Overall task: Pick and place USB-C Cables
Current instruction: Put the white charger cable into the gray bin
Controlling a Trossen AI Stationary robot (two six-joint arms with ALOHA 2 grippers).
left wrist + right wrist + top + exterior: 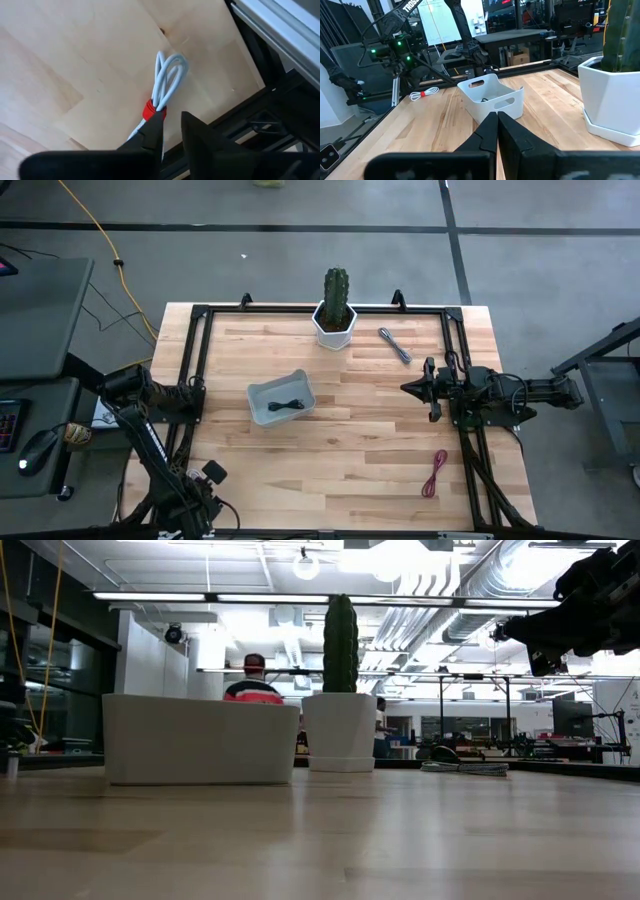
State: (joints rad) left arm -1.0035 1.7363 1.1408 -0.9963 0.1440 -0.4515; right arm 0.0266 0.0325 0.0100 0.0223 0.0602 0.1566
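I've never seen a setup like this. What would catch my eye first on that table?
Probably the tall green cactus in its white pot at the far edge of the wooden table. Next, the grey bin near the middle, with a black cable lying inside. A grey cable lies beside the cactus, a dark red cable near the right arm's side, and the left gripper hovers over a white and red cable.

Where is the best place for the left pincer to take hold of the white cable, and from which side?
Probably at the red band, from above. There the white cable is bundled tight, while its loops fan out flat on the table.
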